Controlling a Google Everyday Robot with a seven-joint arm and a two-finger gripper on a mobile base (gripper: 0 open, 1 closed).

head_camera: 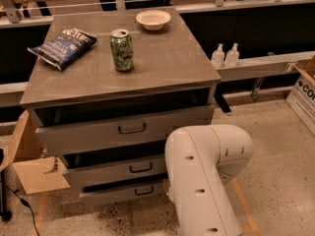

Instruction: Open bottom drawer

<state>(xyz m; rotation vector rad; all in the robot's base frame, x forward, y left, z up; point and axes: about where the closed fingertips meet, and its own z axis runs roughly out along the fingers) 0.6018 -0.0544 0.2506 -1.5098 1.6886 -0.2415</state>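
Note:
The grey cabinet (pixel 123 68) has three drawer fronts. The bottom drawer (pixel 110 194) is the shallowest, with a small black loop handle (pixel 143 191) at its centre. A dark gap shows above its front. My white arm (pixel 197 181) rises from the lower edge and covers the right end of the lower two drawers. My gripper is hidden behind the arm, low by the right end of the bottom drawer.
The middle drawer (pixel 108 172) and tall top drawer (pixel 88 134) also show dark gaps above them. A chip bag (pixel 61 45), green can (pixel 122 49) and white bowl (pixel 153 19) stand on top. A cardboard box (pixel 34 166) sits left; two bottles (pixel 225 55) stand right.

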